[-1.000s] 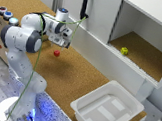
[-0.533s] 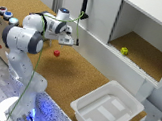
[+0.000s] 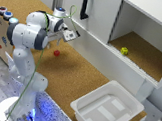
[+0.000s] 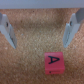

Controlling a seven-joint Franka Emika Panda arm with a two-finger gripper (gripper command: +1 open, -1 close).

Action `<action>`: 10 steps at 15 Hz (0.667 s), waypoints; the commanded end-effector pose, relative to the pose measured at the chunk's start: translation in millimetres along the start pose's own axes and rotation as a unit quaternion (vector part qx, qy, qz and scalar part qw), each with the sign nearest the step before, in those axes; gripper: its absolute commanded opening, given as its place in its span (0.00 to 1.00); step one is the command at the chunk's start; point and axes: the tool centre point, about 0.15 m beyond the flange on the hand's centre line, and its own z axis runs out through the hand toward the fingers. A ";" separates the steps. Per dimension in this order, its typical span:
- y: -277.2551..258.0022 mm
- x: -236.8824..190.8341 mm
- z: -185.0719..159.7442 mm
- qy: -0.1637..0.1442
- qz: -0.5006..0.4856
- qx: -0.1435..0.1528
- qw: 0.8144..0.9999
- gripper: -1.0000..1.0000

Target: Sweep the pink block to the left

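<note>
One arm on site, white Franka, base at the near corner of the cork-topped table (image 3: 77,80).

Exterior view: gripper (image 3: 60,41) sits low over the cork, wrist bent toward the white cabinet (image 3: 101,18). Fingers largely hidden behind the arm body from this angle; spread not readable here. Pink block (image 3: 57,53) lies on the cork just below the gripper in the picture, near it; contact can't be confirmed, looks apart. Block reads red. Cabinet has a black handle (image 3: 86,4) on its door and an open compartment to the exterior view's right; small yellow-green block (image 3: 125,51) rests on that compartment's cork floor, well apart from the pink block. White plastic tray (image 3: 84,112) sits on the table toward the exterior view's lower right, well apart from the arm's tool end. Box w/ coloured buttons (image 3: 5,12) stands at the exterior view's left edge. Green cable (image 3: 34,72) runs down along the arm.

Wrist view: both fingers (image 4: 7,30) visible, spread wide, nothing between them; pincer released. Pink block (image 4: 53,63) lies flat on cork, clear of both fingers, touching neither. Top face carries a dark letter "A". Picture somewhat blurred; finer marks not legible.
</note>
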 end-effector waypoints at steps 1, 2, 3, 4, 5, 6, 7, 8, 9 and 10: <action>48.4 -4.2 30.5 -0.035 -0.007 0.036 0.999 1.00; 51.4 -6.8 34.1 -0.036 -0.003 0.037 0.999 1.00; 53.1 -8.8 34.9 -0.033 0.001 0.038 0.999 1.00; 55.3 -11.4 34.8 -0.031 0.006 0.038 0.999 1.00; 57.4 -14.5 35.2 -0.029 0.011 0.040 0.999 1.00; 58.2 -17.3 36.2 -0.029 0.018 0.042 0.999 1.00; 57.3 -20.0 37.7 -0.028 0.024 0.044 0.998 1.00; 54.7 -20.4 38.4 -0.027 0.025 0.045 0.998 1.00; 49.3 -20.7 39.3 -0.024 0.025 0.048 0.998 1.00; 44.6 -21.0 40.8 -0.023 0.026 0.049 0.998 1.00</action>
